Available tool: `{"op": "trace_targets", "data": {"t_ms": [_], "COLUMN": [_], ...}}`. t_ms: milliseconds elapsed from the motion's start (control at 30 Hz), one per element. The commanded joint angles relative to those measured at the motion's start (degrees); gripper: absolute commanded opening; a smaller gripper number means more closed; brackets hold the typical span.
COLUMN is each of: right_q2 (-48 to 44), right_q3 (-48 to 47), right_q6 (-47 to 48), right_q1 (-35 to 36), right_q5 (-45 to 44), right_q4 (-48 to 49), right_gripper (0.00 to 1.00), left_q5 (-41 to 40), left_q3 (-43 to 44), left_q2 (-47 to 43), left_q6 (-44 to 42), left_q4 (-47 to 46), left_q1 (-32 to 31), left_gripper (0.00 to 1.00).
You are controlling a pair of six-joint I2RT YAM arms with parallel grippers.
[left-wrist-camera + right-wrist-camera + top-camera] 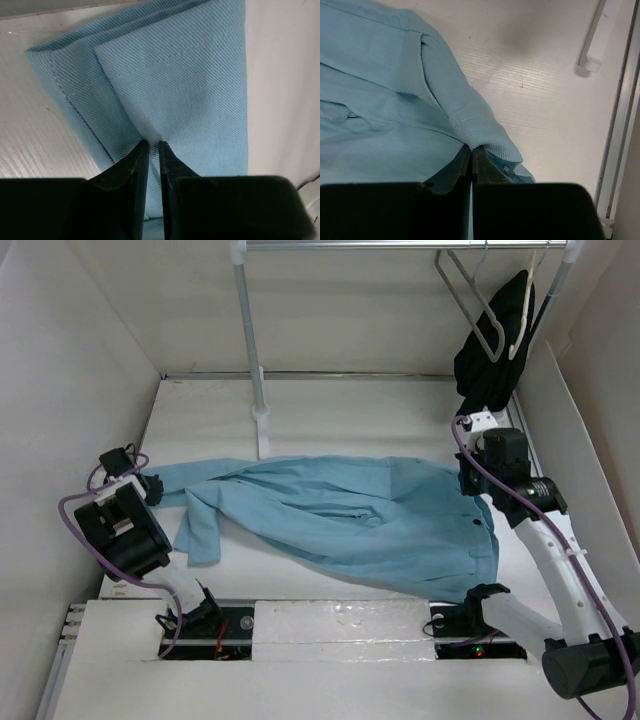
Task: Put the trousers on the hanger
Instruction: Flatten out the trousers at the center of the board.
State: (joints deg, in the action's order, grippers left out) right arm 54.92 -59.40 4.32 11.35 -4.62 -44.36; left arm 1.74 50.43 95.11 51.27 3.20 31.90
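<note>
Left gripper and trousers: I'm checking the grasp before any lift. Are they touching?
Touching. Left wrist view shows the left gripper pinching a fold of the trousers between its fingertips.

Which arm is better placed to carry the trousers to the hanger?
Right. The right end effector pinches the trousers at the waist, nearest the hanger; the left end effector holds the far hem.
</note>
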Motion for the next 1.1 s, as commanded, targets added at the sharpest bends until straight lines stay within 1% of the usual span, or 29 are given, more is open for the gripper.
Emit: {"op": "trace_targets", "data": {"t_ms": [0,67,100,133,367,467,533,600,700,733,767,833,867,900,933,967,1000,1033,1067], "right_q2": [-0.6,-0.8,-0.9,-0.9,-0.4,1.0,2.9,5.0,9.4,10.7,13.3,16.7,20.3,21.9,23.2,25.4,26.4,26.9,27.0], "right_q3": [0.8,1.3,1.8,2.0,1.8,0.9,0.7,-0.1,-1.8,-2.1,-2.6,-5.0,-5.8,-6.6,-7.3,-7.3,-7.6,-8.4,-8.3], "right_q6": [0.2,0.2,0.1,0.1,0.3,-0.7,-0.9,-2.2,-3.3,-3.5,-3.9,-6.0,-7.3,-7.8,-8.6,-10.1,-11.3,-12.0,-12.3], "right_q1": [0.1,0.1,0.1,0.1,0.1,-0.6,-2.3,-4.5,-7.0,-7.9,-8.8,-11.3,-11.9,-11.9,-11.9,-11.9,-12.6,-12.6,-12.6], "right_q5": [0.1,0.2,0.2,0.4,-1.4,-4.6,-5.7,-6.8,-9.9,-10.7,-10.8,-11.0,-11.5,-12.9,-16.1,-17.0,-17.4,-16.5,-15.1], "right_q4": [3.9,4.1,4.3,4.5,4.5,3.8,6.2,8.6,15.2,18.8,20.4,23.3,23.8,24.9,26.9,27.9,27.7,26.4,25.6], "right_gripper": [0.0,0.0,0.0,0.0,0.0,0.0,0.0,0.0,0.0,0.0,0.0,0.0,0.0,0.0,0.0,0.01,0.14,0.28,0.51], "left_q5": [1.3,1.7,1.5,1.2,1.2,2.0,0.8,-0.8,-1.1,-1.1,-1.1,-1.1,-3.0,-2.1,-2.1,0.8,3.2,4.0,4.3], "left_q3": [2.6,3.3,3.4,3.5,4.4,3.9,5.8,11.7,20.0,22.4,27.8,32.6,36.5,38.8,41.6,49.7,54.5,59.0,61.9], "left_q2": [-0.5,-1.1,-1.2,-1.3,0.2,-4.5,-6.8,-6.6,-4.9,-2.4,-0.6,4.5,6.1,8.0,12.9,16.2,19.6,24.9,25.4], "left_q6": [-0.1,-0.3,-0.5,-0.6,-1.6,-1.8,-1.9,-1.9,-1.3,-1.3,-1.2,-1.1,-1.1,-2.3,-3.4,-4.5,-5.4,-7.9,-9.6], "left_q4": [0.0,0.2,0.2,0.1,0.8,-0.6,-0.1,2.9,2.4,2.8,4.2,5.1,4.2,3.8,4.4,9.9,14.9,18.6,22.8], "left_q1": [0.0,0.0,0.0,0.0,0.0,0.0,-1.7,-3.8,-5.3,-5.3,-6.0,-7.5,-8.2,-9.6,-10.4,-10.9,-10.9,-11.7,-12.4], "left_gripper": [0.08,0.07,0.02,0.0,0.0,0.0,0.0,0.0,0.0,0.0,0.0,0.0,0.0,0.0,0.0,0.11,0.23,0.34,0.49]}}
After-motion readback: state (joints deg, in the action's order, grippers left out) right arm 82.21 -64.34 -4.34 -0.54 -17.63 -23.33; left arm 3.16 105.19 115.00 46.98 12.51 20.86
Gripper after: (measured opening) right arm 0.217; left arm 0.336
